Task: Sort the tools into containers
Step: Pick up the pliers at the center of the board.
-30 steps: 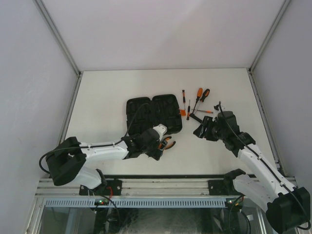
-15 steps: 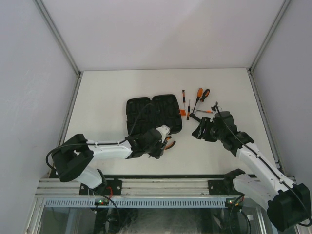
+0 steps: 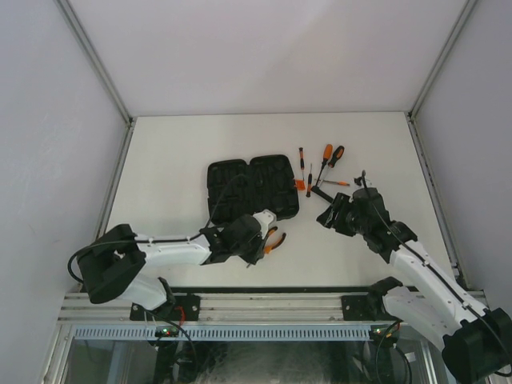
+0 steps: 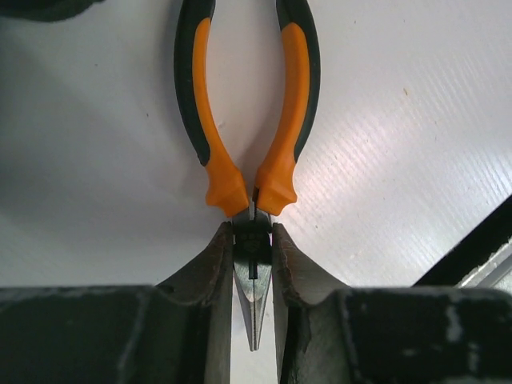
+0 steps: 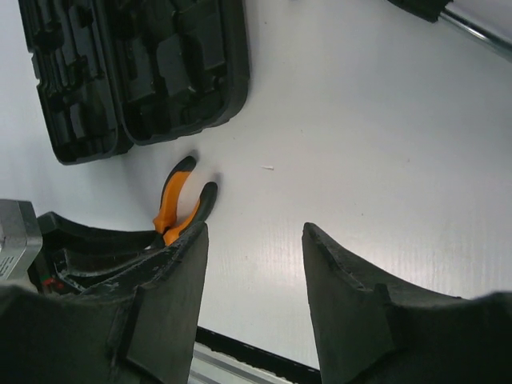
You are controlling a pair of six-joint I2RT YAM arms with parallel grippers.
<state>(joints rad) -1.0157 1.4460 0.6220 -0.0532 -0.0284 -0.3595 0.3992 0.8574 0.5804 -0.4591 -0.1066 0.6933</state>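
- One tool is gripped: your left hand, by the near edge of the worktop, is clamped on the pliers at the nose, handles pointing away.
- Your right hand is about half open, holding nothing.
- Mid-worktop, the case lies open; its slots look unfilled.
- Screwdrivers lie loose beyond, right of it.
- Plain white worktop, white walls.

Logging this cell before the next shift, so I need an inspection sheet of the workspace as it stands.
Surface: white table, no stains seen.
Job's things: black case open, no tools visible inside; pliers gripped at the nose; screwdrivers loose right of the case.
Clutter: nothing seen.
Grippers: left gripper shut on the pliers; right gripper open, empty.
Cables: black cable arcs over the case's left half.
Surroundings: white walls, metal frame posts.
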